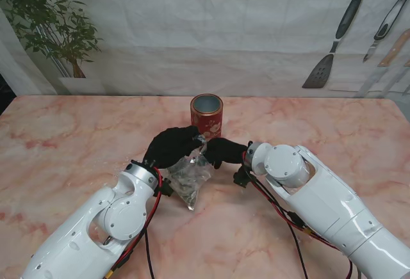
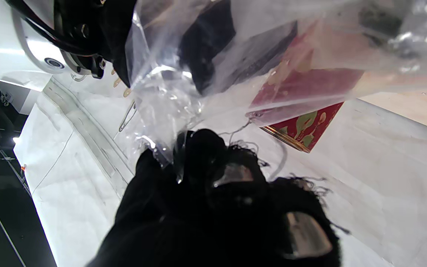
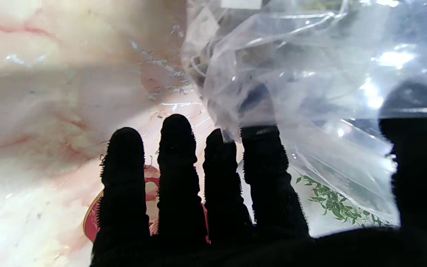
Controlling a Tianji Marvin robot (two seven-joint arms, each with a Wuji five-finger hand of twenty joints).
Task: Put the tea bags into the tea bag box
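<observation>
Tea bags sit in a clear plastic bag (image 1: pixel 191 178), held above the marble table (image 1: pixel 64 138) just nearer to me than the red tea tin (image 1: pixel 206 114). Left hand (image 1: pixel 170 146) pinches its top edge; right hand (image 1: pixel 222 151) fingers spread, touching film, grip unclear. Light, floppy, slippery; probably best gripped at the rim.

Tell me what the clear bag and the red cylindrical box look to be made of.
Clear crinkled bag: thin glossy plastic film, judging by its wrinkles, glare and see-through walls. Red cylindrical box: likely printed metal tin, going by its shiny grey inside and gold rim.
</observation>
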